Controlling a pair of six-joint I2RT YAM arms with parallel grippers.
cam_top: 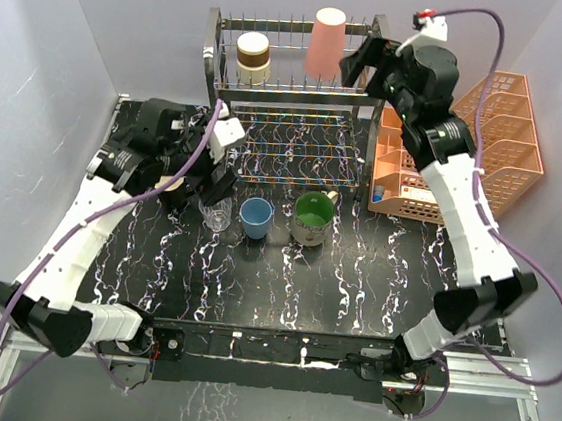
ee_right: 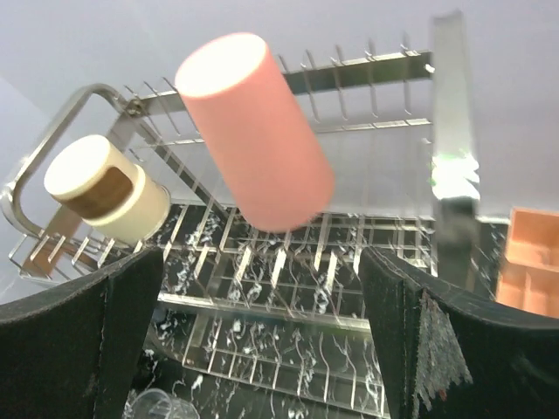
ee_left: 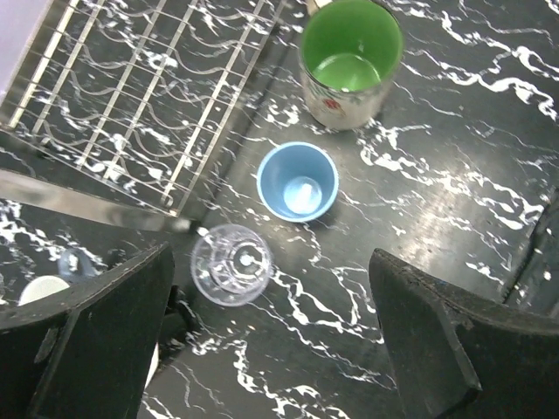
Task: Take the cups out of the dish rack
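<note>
Top-down view: the two-tier shiny steel wire dish rack (cam_top: 291, 91) sits at the top middle of the frame, on the black counter with white marble veins (cam_top: 373, 291). Two cups are on its upper tier. The tall salmon-pink tumbler (cam_top: 327, 42) stands closed end up towards the right, and the short cup with a brown band over cream (cam_top: 253, 55) is left of it, near the rack's left post.

The right pincer (cam_top: 362, 63) hangs just right of the pink tumbler at upper-tier height. In its wrist view the two black fingers (ee_right: 79, 340) are spread wide with nothing between them, and the tumbler is ahead, up in the middle of the frame, apart from both.

Three cups stand mouth up in a row on the counter, just below the rack. From left to right they're the clear glass (cam_top: 217, 216), the small blue cup (cam_top: 255, 217) and the cream mug with a green inside (cam_top: 313, 219).

The left pincer (ee_left: 271, 345) hovers over the glass, also spread wide and gripping nothing.

A stack of orange plastic mesh trays (cam_top: 494, 142) sits at the right edge.
</note>
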